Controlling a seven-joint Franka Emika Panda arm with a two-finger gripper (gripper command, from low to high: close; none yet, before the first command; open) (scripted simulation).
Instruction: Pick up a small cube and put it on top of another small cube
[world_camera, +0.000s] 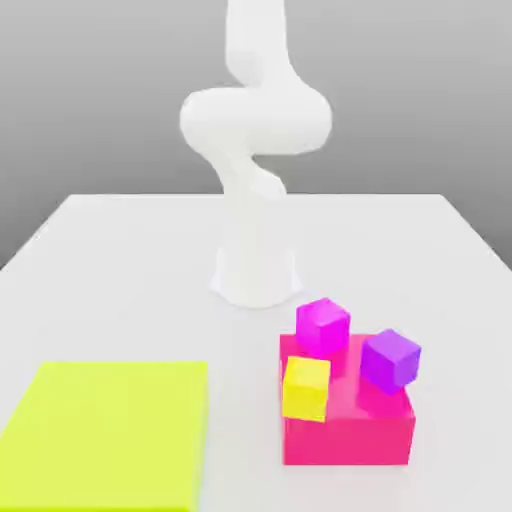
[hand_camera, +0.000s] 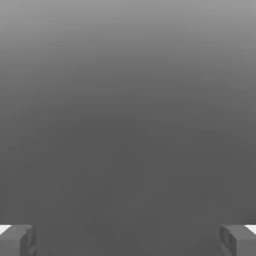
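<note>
Exterior view. My arm (world_camera: 255, 130) rises from its white base (world_camera: 256, 275) at the far middle of the white worktop (world_camera: 120, 270) and leaves the frame at the top edge. Three small cubes sit together toward the exterior view's right, in front of the base. The magenta cube (world_camera: 322, 326) is the farthest back, at the rear edge of a large pink block (world_camera: 348, 432); whether it rests on the block or just behind it cannot be determined. The purple cube (world_camera: 391, 359) sits tilted on the block's top surface, toward the exterior view's right. The yellow cube (world_camera: 306, 387) is at the block's front corner on the exterior view's left, overlapping the block's top and front face; its exact support cannot be determined. The magenta and yellow cubes appear close to touching; the purple cube stands just apart from both. No small cube is stacked on another. A flat yellow-green square pad (world_camera: 105, 435) lies on the worktop at the exterior view's left front, well apart from the block.

Hand view. My fingers (hand_camera: 128, 240) are released and spread wide, one grey fingertip (hand_camera: 17, 240) at each lower corner, with nothing between them. Behind them is a plain grey background.
</note>
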